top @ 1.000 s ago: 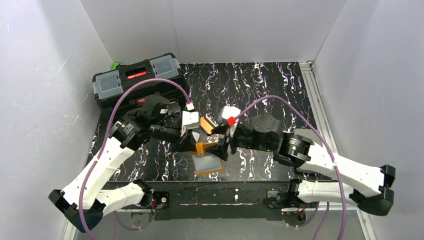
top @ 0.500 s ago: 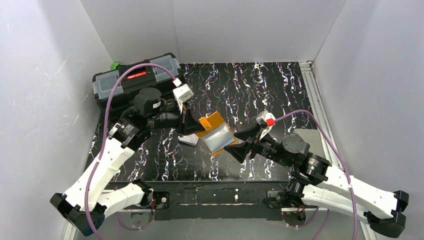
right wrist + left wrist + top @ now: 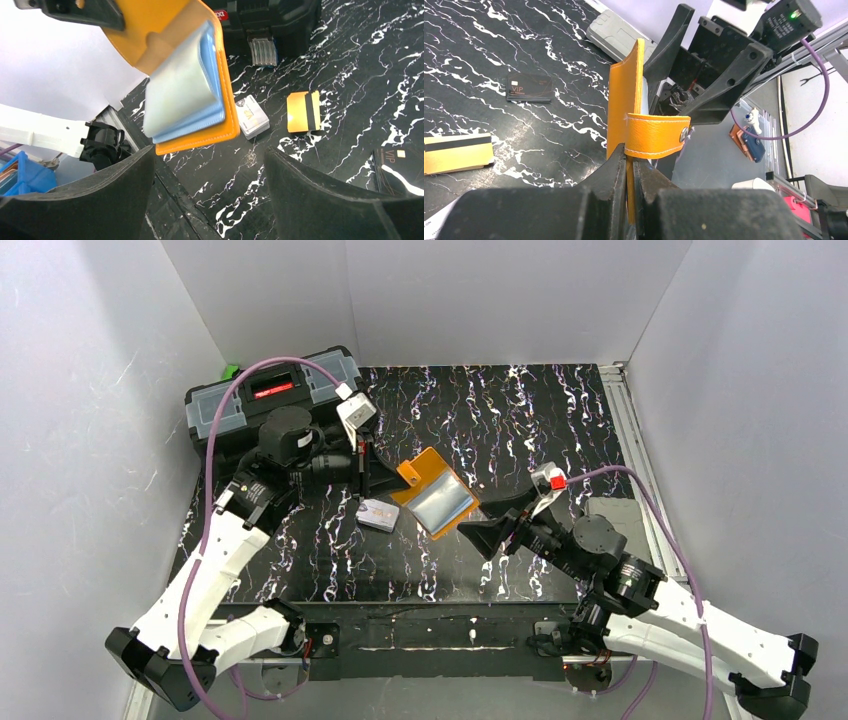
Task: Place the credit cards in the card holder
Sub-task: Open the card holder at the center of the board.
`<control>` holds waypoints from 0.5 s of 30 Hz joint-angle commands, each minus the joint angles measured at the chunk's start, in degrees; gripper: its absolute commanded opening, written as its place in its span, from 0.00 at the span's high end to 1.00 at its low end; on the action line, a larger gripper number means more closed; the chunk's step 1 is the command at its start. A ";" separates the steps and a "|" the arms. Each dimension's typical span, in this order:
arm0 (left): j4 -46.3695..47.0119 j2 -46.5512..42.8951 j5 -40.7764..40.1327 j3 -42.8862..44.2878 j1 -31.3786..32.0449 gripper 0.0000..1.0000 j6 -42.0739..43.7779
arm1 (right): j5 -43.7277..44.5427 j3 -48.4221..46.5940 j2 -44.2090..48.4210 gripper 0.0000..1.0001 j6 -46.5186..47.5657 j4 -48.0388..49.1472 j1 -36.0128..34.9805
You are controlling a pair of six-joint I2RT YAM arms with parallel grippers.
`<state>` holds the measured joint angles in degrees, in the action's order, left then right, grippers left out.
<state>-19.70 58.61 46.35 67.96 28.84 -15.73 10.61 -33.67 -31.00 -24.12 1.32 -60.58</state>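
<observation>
My left gripper (image 3: 378, 478) (image 3: 630, 155) is shut on one edge of the orange card holder (image 3: 435, 495) (image 3: 624, 90) and holds it open above the table, its snap tab hanging. Its bluish-grey sleeves (image 3: 185, 90) face my right gripper (image 3: 492, 520) (image 3: 210, 200), which is open, empty and a little to the holder's right. A small stack of white cards (image 3: 377, 515) (image 3: 252, 116) lies on the table to the left of the holder. An orange card with a dark stripe (image 3: 304, 111) (image 3: 456, 152) and a black VIP card (image 3: 529, 88) (image 3: 400, 167) lie flat nearby.
A big black toolbox (image 3: 270, 400) stands at the back left, right behind my left arm. A grey pad (image 3: 610, 512) lies at the table's right side. White walls close in the back and both sides.
The grippers were together at the card holder near the table's middle. The left one has lifted it back toward the toolbox; the right one has let go and drawn back to the right.
</observation>
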 commanded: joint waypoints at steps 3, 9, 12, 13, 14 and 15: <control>3.49 -1.19 3.38 0.78 -0.89 1.00 -2.68 | -1.77 0.40 -1.26 0.15 -2.51 6.04 1.52; 5.02 -1.30 3.44 0.11 -0.90 1.00 -4.08 | -8.06 -1.93 -7.44 0.27 -3.47 14.95 4.16; 5.43 -1.43 3.31 -0.13 -0.89 1.00 -4.05 | -11.08 -2.49 -9.68 0.46 -4.81 18.60 5.33; 5.54 -1.43 3.27 -0.18 -0.89 1.00 -4.05 | -12.29 -2.51 -10.22 0.54 -5.14 19.35 5.64; 5.63 -1.52 3.23 -0.24 -0.89 1.00 -4.01 | -12.81 -2.59 -10.48 0.62 -5.45 19.72 5.84; 5.64 -1.56 3.22 -0.34 -0.97 1.00 -3.90 | -12.93 -2.55 -10.56 0.71 -5.68 19.98 6.01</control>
<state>-16.21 58.57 47.99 67.96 28.18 -19.03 2.00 -33.21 -41.23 -27.90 13.13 -55.48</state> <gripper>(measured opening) 0.029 0.421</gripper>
